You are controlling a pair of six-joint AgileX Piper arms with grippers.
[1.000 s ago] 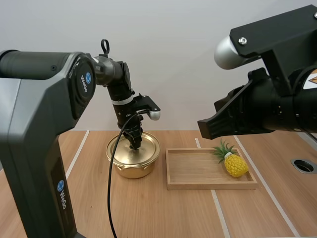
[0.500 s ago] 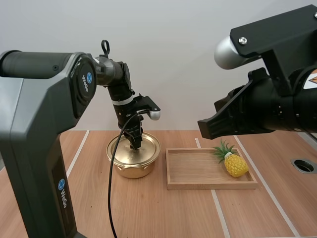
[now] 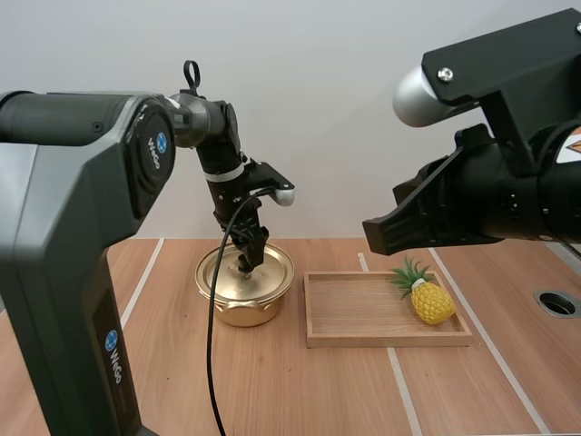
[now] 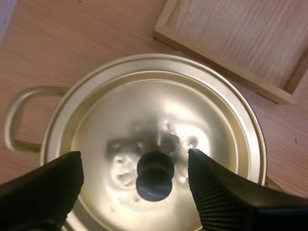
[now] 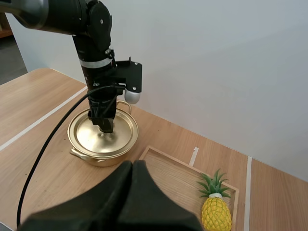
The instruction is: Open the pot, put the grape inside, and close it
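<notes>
**Lid back on, every step done**

My left tool (image 3: 247,258) hangs spread wide and empty, fingers either side of the round black knob (image 4: 155,175) on the shiny, dimpled gold lid (image 4: 159,120). The pot (image 3: 238,307) is closed. The flat wooden tray (image 3: 381,338) alongside holds a bumpy yellow pineapple (image 3: 431,302). My right tool (image 5: 133,169) is pressed together, gripping nothing.

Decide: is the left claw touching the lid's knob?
Apart. Left wrist view: the left claw stands open, bare lid showing between it and the knob on both sides.

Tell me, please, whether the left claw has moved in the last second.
Yes. The left claw has risen slightly against the pot, staying above its lid knob.
</notes>
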